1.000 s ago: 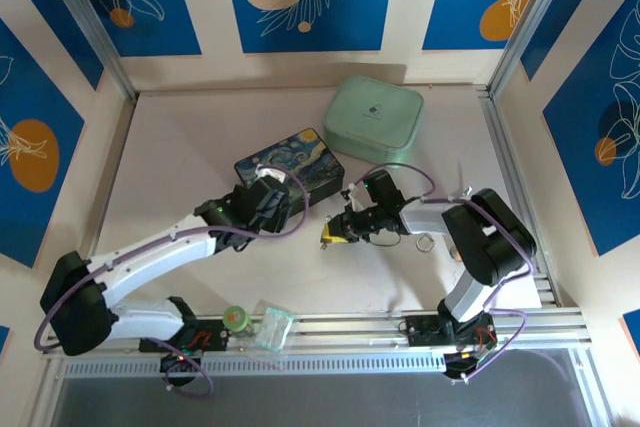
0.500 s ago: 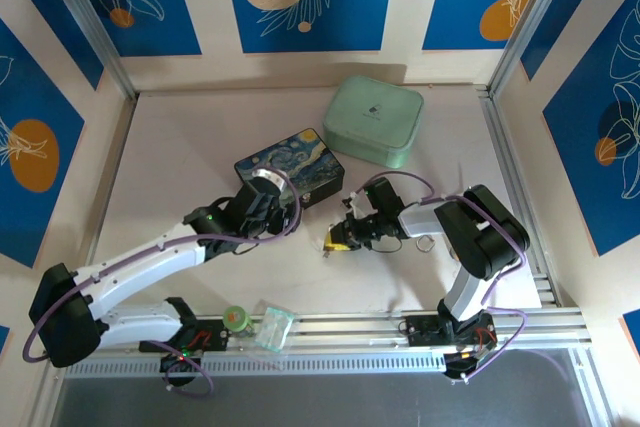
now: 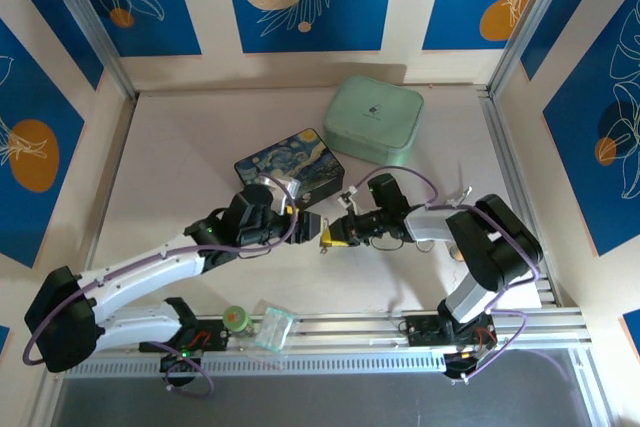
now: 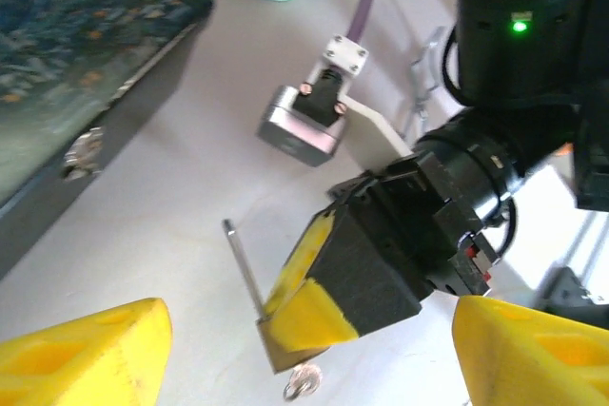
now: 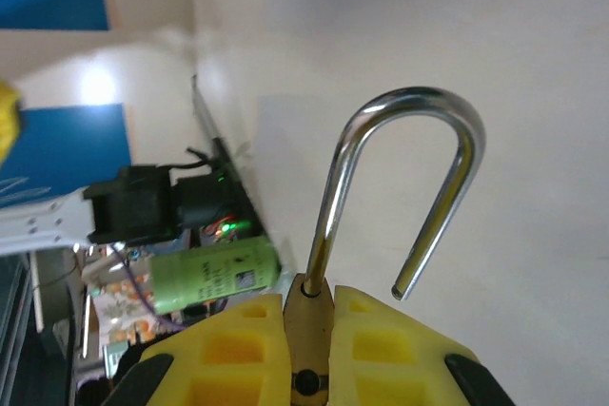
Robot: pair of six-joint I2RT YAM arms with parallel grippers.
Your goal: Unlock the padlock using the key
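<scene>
My right claw [image 5: 309, 319] is pinching the brass padlock [image 5: 305, 292] by its body, presenting the shackle [image 5: 409, 100] out front where its short leg is hanging free: sprung, I judge. My left claw [image 4: 306, 325] is hovering spread wide, framing it. A silvery loop [image 4: 302, 385] is dangling beneath; the key itself I cannot make out.

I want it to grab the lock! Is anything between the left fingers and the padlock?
Nothing visible. The open left fingers face the padlock, which the right fingers pinch; just bare table lies between.
</scene>
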